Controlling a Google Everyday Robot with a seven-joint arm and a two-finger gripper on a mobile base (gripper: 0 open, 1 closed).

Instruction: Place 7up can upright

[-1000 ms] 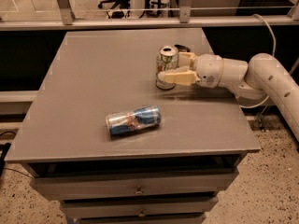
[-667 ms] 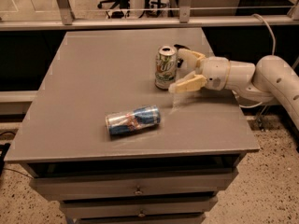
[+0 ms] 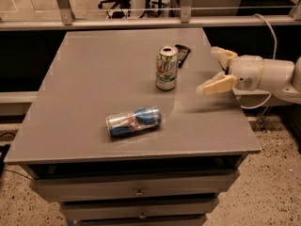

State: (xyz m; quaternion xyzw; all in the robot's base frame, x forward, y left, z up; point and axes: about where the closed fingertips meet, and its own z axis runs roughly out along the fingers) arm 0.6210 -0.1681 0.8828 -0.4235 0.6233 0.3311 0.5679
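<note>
Since the earlier frame the gripper (image 3: 208, 71) has pulled back to the right edge of the counter (image 3: 94, 79). It has left the 7up can (image 3: 166, 68) and now sits well apart from it. Its fingers (image 3: 217, 84) are spread wide with nothing between them. The 7up can stands upright right of the counter's centre, with a dark object (image 3: 182, 54) just behind it. A blue-and-silver can (image 3: 134, 121) lies on its side lower in the frame, towards the front edge.
</note>
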